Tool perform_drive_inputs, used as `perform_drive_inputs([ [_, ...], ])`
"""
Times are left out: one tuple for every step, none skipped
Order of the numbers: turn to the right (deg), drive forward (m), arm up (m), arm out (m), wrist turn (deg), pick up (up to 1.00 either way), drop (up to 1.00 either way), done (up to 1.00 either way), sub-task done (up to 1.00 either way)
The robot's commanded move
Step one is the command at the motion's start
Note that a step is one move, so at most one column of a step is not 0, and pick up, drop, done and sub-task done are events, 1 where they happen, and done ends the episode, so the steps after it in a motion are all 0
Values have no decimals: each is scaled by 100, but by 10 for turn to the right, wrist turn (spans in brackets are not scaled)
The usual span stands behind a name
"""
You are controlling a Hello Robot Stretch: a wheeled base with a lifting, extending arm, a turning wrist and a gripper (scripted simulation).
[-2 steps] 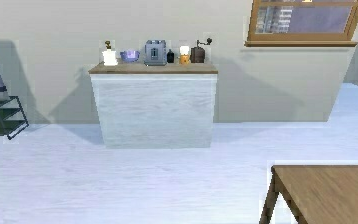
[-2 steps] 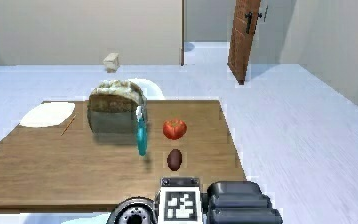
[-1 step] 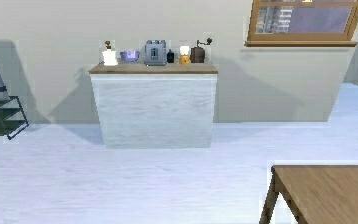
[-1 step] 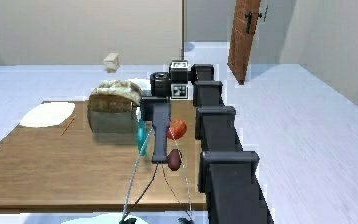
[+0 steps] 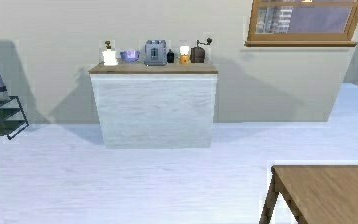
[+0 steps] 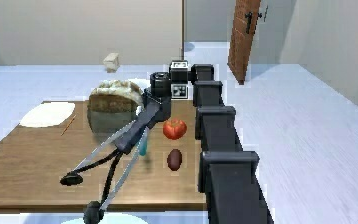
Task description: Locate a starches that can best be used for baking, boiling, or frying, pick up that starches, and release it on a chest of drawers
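Foremost, wooden table (image 6: 47,150), lower half of arm side view: white plate (image 6: 45,114) at left, bread loaf (image 6: 112,105) mid-frame, tomato (image 6: 173,128), potato-like brown oval (image 6: 174,159) just below the tomato. Gripper (image 6: 82,196) at lower left over bare tabletop, holding nothing; jaws open. Brown door (image 6: 247,40) upper right, pale floor between. Forward view: white cabinet (image 5: 155,110) bearing toaster (image 5: 155,51), centre; open floor before it; table corner (image 5: 322,195) lower right.
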Motion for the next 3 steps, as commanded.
perform_drive_inputs([
  [0, 0, 0, 0, 450, 0, 0, 0, 0],
  [0, 0, 0, 0, 450, 0, 0, 0, 0],
  [0, 0, 0, 0, 450, 0, 0, 0, 0],
])
